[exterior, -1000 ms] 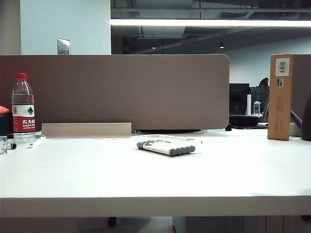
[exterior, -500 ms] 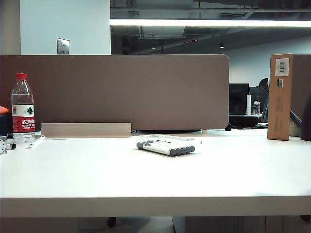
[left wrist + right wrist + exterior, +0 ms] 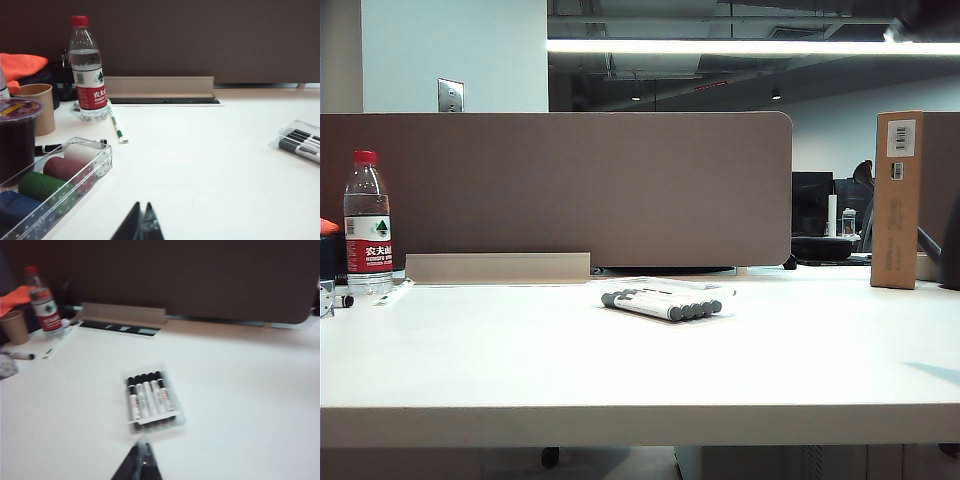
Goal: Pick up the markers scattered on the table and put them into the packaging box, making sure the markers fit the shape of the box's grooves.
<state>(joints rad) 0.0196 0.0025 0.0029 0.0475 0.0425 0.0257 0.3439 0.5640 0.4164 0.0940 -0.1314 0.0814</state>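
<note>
A brown partition (image 3: 560,185) backs the white table (image 3: 620,370); a long ceiling light (image 3: 750,47) glows above a dim office.

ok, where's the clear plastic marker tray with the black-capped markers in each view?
Exterior view: clear plastic tray sits mid-table, slightly right of centre, five markers abreast.
Left wrist view: only its corner shows at the right edge; left gripper shut, low in frame.
Right wrist view: centre frame, just beyond the shut right gripper.
Shared landmark: red-capped water bottle.
</note>
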